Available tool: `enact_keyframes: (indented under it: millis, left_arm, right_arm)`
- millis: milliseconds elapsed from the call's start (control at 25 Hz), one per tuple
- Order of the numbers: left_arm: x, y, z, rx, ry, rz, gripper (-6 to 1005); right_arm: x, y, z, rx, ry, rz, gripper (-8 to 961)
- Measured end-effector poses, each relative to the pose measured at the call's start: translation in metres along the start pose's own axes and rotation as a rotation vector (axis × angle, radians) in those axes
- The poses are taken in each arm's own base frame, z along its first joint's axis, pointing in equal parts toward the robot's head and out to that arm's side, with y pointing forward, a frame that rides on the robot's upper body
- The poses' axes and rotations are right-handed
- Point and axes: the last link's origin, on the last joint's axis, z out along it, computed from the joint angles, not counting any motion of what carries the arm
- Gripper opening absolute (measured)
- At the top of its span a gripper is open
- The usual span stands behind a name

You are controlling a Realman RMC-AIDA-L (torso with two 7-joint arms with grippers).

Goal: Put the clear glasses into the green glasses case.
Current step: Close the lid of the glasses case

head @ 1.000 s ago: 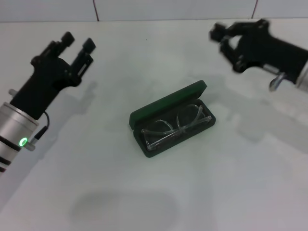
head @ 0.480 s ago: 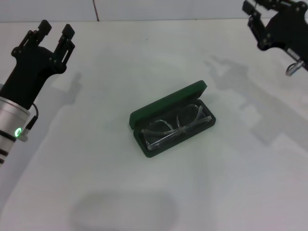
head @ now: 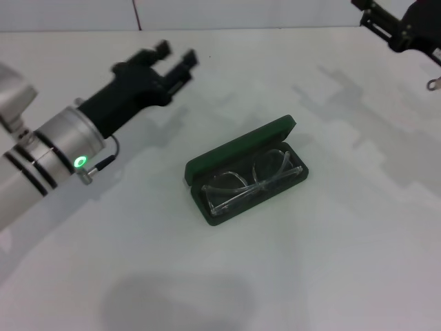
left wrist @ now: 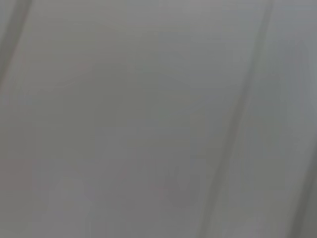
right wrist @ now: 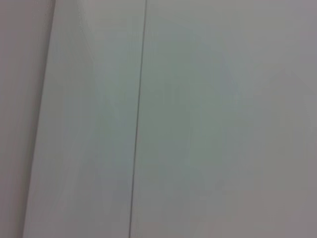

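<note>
My left gripper [head: 176, 58], fingers parted and empty, is hovering left of the open green glasses case [head: 241, 150], which is holding the clear glasses [head: 253, 181]; a careless pass risks nudging it. Right gripper [head: 386, 21]: partly open and opening.

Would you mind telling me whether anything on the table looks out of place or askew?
Nothing stands out. The clear glasses lie folded inside the open green case, which sits flat on the table. The left end effector is open and empty, away from the case.

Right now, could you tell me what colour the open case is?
Dark green, clearest in the head view.
</note>
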Motion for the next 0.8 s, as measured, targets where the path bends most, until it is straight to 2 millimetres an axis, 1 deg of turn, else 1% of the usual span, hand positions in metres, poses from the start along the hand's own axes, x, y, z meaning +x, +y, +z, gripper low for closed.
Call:
enact_keyframes:
  millis: [160,240,320,400,520,800]
  left_arm:
    - [0.004,0.013,0.017,-0.168,-0.150,-0.035,584]
    - [0.003,0.020,0.023,-0.229,-0.212,-0.035,583]
    - [-0.001,0.026,0.027,-0.263,-0.280,-0.032,582]
    - [-0.009,0.029,0.032,-0.254,-0.338,-0.028,581]
    - [-0.019,0.028,0.038,-0.205,-0.403,-0.014,579]
    - [-0.022,0.025,0.038,-0.178,-0.418,-0.013,576]
  right_arm:
    - [-0.011,-0.009,-0.009,0.016,-0.054,0.029,587]
    - [-0.012,-0.012,-0.015,0.039,-0.070,0.030,670]
    - [-0.012,-0.013,-0.017,0.048,-0.074,0.029,755]
    - [-0.012,-0.012,-0.017,0.048,-0.076,0.029,841]
    - [-0.011,-0.010,-0.016,0.040,-0.074,0.029,900]
    - [-0.009,-0.004,-0.012,0.016,-0.063,0.028,900]
